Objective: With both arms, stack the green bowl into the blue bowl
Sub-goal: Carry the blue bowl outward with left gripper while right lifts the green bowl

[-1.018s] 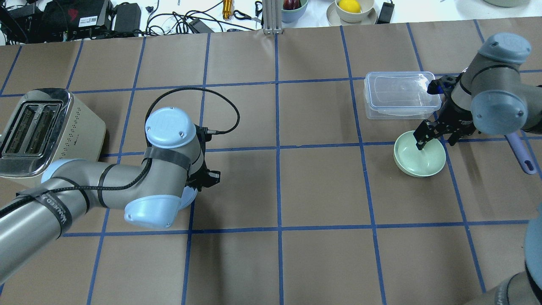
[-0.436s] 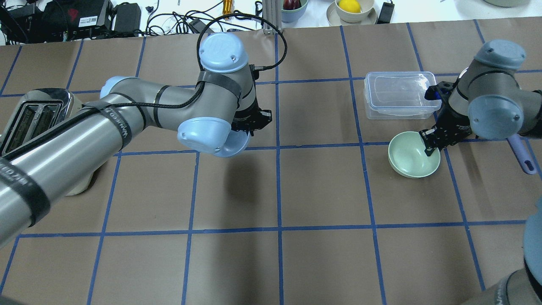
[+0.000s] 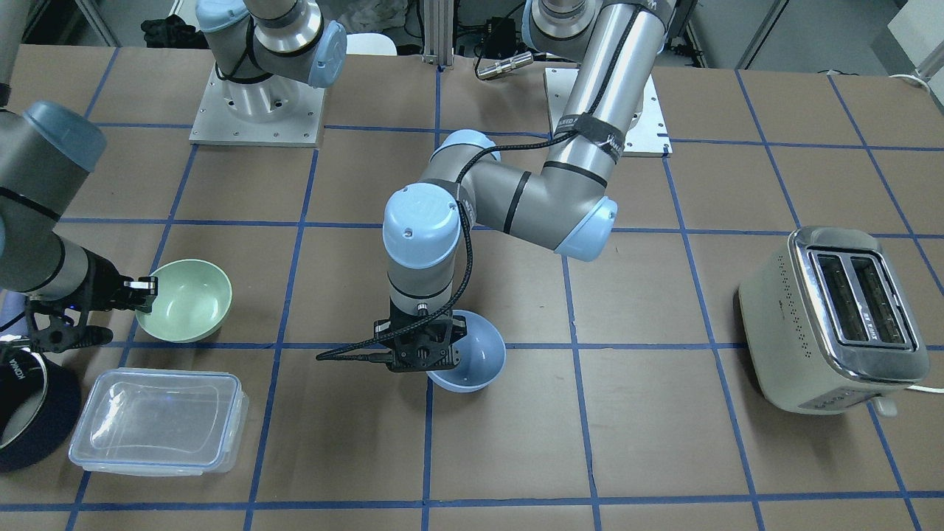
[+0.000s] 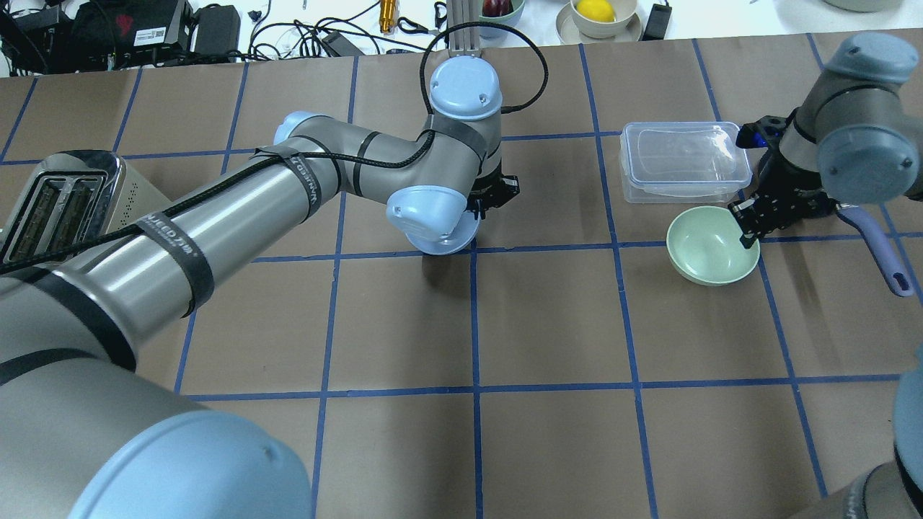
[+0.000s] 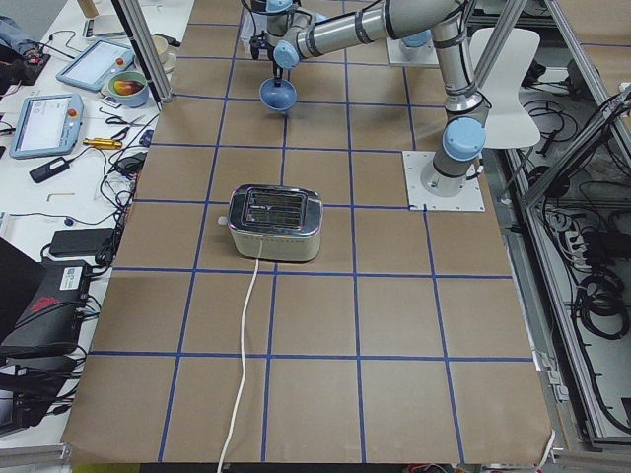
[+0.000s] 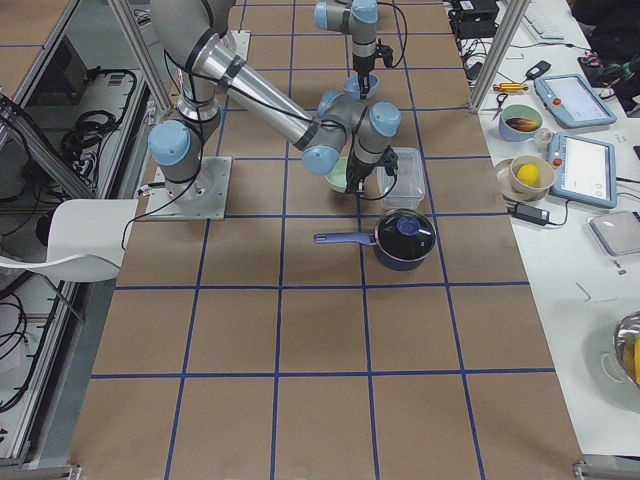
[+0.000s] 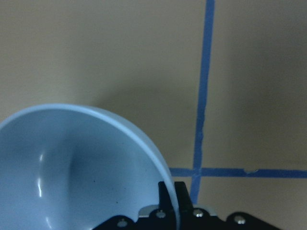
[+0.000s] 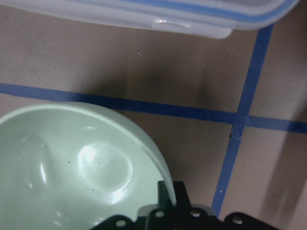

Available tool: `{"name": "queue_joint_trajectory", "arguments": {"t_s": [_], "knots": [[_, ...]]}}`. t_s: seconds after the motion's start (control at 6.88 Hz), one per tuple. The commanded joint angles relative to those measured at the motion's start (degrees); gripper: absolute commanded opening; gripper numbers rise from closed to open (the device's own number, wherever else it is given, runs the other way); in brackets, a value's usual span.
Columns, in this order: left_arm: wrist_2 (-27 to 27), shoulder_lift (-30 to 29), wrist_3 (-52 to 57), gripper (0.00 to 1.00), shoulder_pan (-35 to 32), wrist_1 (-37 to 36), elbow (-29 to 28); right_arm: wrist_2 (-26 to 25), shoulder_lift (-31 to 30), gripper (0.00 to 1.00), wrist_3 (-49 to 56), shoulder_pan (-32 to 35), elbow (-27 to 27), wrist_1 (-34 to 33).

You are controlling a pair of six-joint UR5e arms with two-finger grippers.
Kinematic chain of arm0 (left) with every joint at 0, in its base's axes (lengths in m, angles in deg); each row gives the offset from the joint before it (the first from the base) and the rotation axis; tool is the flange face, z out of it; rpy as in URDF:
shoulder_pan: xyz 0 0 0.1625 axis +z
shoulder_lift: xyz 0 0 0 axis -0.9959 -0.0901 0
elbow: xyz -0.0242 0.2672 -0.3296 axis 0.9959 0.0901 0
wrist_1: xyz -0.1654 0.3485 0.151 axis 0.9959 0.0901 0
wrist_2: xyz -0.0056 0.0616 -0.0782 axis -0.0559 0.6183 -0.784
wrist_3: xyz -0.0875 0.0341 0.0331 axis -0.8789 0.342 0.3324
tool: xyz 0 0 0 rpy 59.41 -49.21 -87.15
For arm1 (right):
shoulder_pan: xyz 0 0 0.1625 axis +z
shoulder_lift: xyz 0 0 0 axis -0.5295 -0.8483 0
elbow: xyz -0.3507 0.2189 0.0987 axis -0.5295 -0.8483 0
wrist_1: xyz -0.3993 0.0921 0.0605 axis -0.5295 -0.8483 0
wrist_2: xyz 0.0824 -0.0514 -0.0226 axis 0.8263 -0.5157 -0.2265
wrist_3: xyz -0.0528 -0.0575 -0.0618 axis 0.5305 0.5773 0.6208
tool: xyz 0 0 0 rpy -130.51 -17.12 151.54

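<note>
Left end effector (image 3: pixel 419 355) was shut narrow on the rim of the small, round, glossy periwinkle blue bowl (image 3: pixel 481 352), one finger inside the wall and one outside, as the left wrist view showed. Blue bowl hung tilted, clear of the brown paper worktop (image 4: pixel 548 324) with its shadow cast below, near the middle of the worktop and over a crossing of the blue tape grid lines. Right end effector (image 4: pixel 746 222) was likewise pinched narrow on the rim of the small, round, glossy pale mint green bowl (image 4: pixel 709 246), gripping the edge on the robot's right side. Green bowl sat tilted at the right end of the worktop; whether its base touched the surface could not be told. It lay just beside the clear rectangular plastic container with a blue-sealed lid (image 4: pixel 681 160), on the robot's side of it, not touching. Bowls were well apart. Dark blue saucepan (image 3: pixel 26 413) stood next to the container in the front view. Cream and chrome two-slot toaster (image 4: pixel 61 209) stood at the left end.
</note>
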Motion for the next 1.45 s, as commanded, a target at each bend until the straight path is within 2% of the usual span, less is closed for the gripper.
{"name": "queue_joint_trajectory", "arguments": {"t_s": [0.0,0.15,0.29,0.44,0.58,0.73,0.87,1.02,1.16,1.31], "knots": [[0.6,-0.9,-0.9,0.48,-0.9,-0.5,-1.0,0.6,0.0,0.00,0.1,0.1,-7.9,8.6],[0.0,0.5,-1.3,0.96,-1.1,-0.4,-1.9,2.1,-0.1,0.00,0.8,0.1,-8.1,9.1],[0.0,2.4,-1.2,1.00,-0.4,1.4,-3.9,3.0,-0.9,0.00,0.7,0.2,-8.2,9.3],[-0.8,5.3,2.2,1.00,2.0,7.2,-4.5,4.0,-1.2,0.00,0.5,0.9,-8.2,9.1],[-1.6,9.5,10.4,1.00,7.4,12.1,-4.5,8.5,-1.1,0.00,-1.2,2.7,-8.6,8.5],[-1.5,13.6,18.4,1.00,11.7,16.5,-4.2,9.4,-1.0,0.00,-7.5,6.4,-9.9,8.6],[-1.2,17.9,29.2,1.00,17.8,25.1,-4.2,11.2,-0.6,0.00,-15.1,13.0,-11.6,8.4],[-1.6,22.7,32.9,1.00,21.9,30.4,-4.5,13.0,-0.1,0.00,-21.5,18.0,-12.5,7.5],[-1.2,27.3,33.9,1.00,23.3,32.2,-4.5,16.0,0.6,0.00,-27.1,22.0,-12.5,6.0],[-1.0,30.7,33.8,1.00,24.6,34.6,-3.8,16.2,2.4,0.00,-34.4,27.0,-12.7,1.9]]}}
